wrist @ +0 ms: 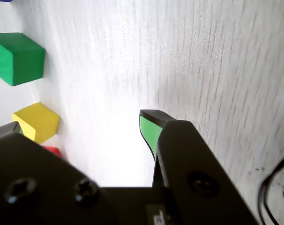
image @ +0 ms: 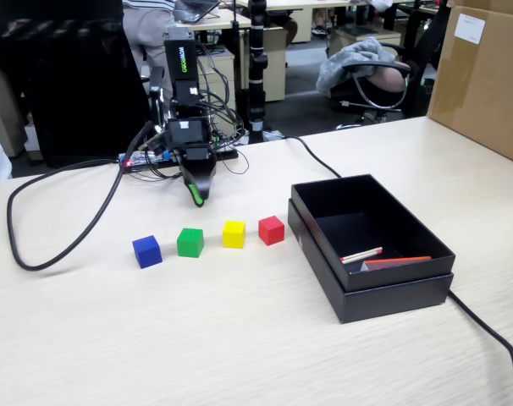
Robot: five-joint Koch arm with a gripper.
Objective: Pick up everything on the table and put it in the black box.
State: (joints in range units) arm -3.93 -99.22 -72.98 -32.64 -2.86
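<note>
A light wood-grain table [image: 239, 338] carries a small black robot arm, four little cubes and a black box [image: 371, 245].

In the fixed view the cubes sit in a gently rising row to the left of the box: nearest the box is the red cube [image: 271, 229], then the yellow cube [image: 234, 234], the green cube [image: 190, 242] and, farthest from the box, the blue cube [image: 146, 251]. Each stands apart from its neighbour, flat on the table.

The arm stands behind the row, farther from the camera. Its fingers [image: 195, 195] point down at the table, with a green-lined tip just behind the green cube, not touching it.

In the wrist view the fingers [wrist: 81, 122] are spread apart, with mostly bare table between them and nothing held. One green-padded finger shows in the middle of the picture; the other is only a dark tip at the left edge. The green cube [wrist: 16, 57] lies at the upper left and the yellow cube [wrist: 37, 122] just right of that tip, and a sliver of the red cube [wrist: 51, 151] peeks out below the yellow one.

The box is open-topped and holds red-and-white sticks [image: 362, 254] near its front corner. A thick black cable [image: 62, 220] loops across the table left of the cubes, far from the box.
</note>
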